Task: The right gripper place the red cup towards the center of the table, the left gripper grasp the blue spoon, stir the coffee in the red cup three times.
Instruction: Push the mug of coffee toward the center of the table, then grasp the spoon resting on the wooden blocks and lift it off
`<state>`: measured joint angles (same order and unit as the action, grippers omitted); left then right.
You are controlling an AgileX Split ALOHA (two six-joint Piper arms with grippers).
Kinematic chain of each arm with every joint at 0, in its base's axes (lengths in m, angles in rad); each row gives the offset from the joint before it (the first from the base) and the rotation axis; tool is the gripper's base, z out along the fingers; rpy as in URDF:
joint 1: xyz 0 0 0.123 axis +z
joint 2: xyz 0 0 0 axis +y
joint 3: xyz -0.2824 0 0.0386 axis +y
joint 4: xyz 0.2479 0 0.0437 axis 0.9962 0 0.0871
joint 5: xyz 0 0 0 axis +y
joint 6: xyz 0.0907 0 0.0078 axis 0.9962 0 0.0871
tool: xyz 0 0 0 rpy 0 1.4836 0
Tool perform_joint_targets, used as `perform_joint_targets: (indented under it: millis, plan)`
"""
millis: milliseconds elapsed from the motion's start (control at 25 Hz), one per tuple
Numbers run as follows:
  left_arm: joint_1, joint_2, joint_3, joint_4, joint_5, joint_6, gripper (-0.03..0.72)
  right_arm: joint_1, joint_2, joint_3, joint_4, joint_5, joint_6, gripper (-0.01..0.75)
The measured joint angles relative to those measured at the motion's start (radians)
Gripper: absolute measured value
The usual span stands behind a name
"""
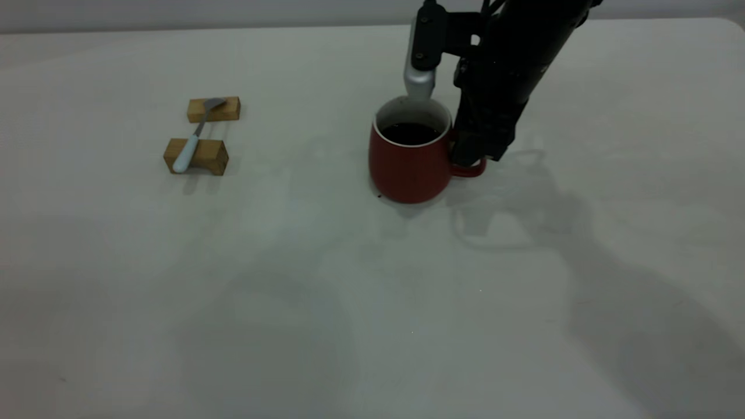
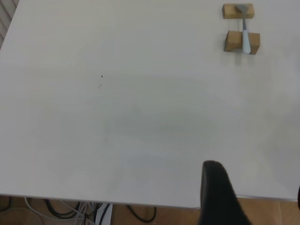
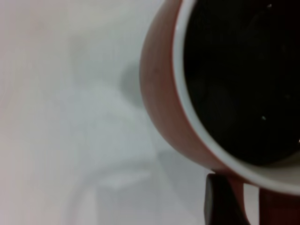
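Note:
The red cup stands near the table's middle, holding dark coffee. My right gripper is down at the cup's handle on its right side. In the right wrist view one finger stands against the handle, and the gripper is closed on it. The blue spoon lies across two wooden blocks at the left, also in the left wrist view. My left gripper hangs open over the table's edge, far from the spoon.
Two tan wooden blocks carry the spoon. The table's edge shows in the left wrist view, with cables and a brown floor below it. Bare tabletop lies between the blocks and the cup.

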<state>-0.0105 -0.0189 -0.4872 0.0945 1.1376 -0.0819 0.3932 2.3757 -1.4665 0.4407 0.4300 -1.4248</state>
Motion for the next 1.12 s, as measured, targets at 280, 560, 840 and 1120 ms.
perform_joint_targets:
  millis: [280, 560, 840, 1120]
  plan:
    - [0.000, 0.000, 0.000, 0.000, 0.000, 0.000, 0.476, 0.008, 0.000, 0.000, 0.038, -0.012, 0.000, 0.392]
    - [0.000, 0.000, 0.000, 0.000, 0.000, 0.000, 0.476, -0.005, -0.032, 0.000, 0.041, 0.047, 0.044, 0.391]
    - [0.000, 0.000, 0.000, 0.000, 0.000, 0.001, 0.476, -0.051, -0.219, 0.000, 0.014, 0.204, 0.236, 0.391]
    - [0.000, 0.000, 0.000, 0.000, 0.000, 0.001, 0.476, -0.117, -0.541, 0.000, -0.117, 0.415, 0.651, 0.391]
